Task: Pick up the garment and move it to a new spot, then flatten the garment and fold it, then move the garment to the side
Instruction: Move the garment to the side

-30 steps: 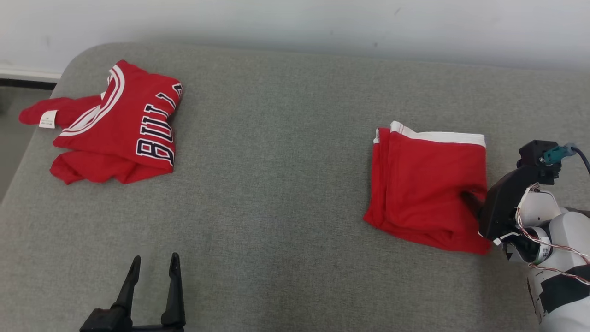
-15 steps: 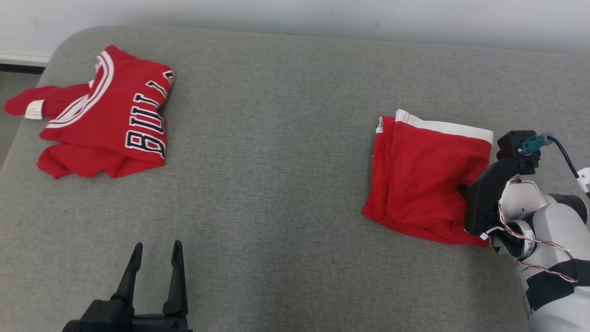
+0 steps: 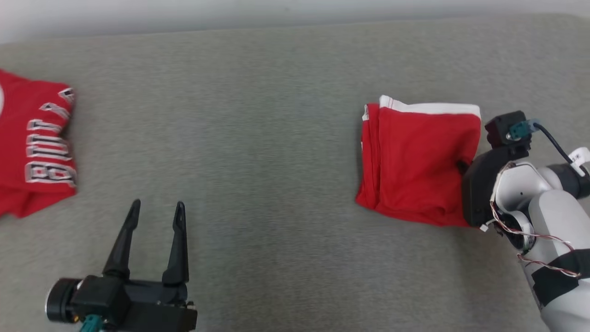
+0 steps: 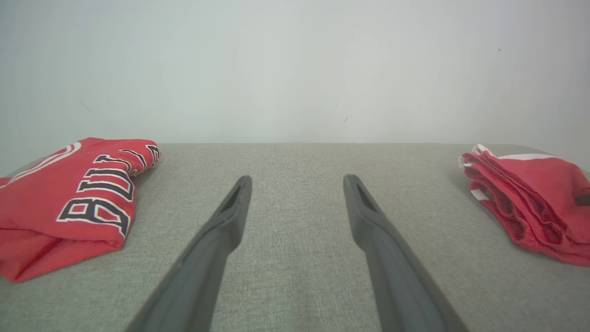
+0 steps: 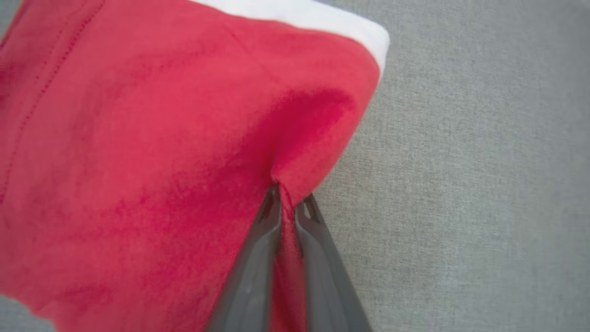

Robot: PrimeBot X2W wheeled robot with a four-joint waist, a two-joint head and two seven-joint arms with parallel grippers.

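Note:
The garment is a folded red piece with a white band along its far edge, lying on the right of the grey padded surface. My right gripper comes in from the right and is shut on the garment's right edge. In the right wrist view the gripper pinches a puckered fold of the garment. My left gripper stands open at the lower left with nothing between its fingers, far from the garment. In the left wrist view the garment lies at the far right of the open gripper.
A second red jersey with black and white lettering lies crumpled at the left edge, also the jersey in the left wrist view. A pale wall runs behind the surface.
My right gripper has shut on the garment's right edge, bunching the cloth. The head camera has shifted, so the whole picture has slid; the jersey now sits cut off at the left.

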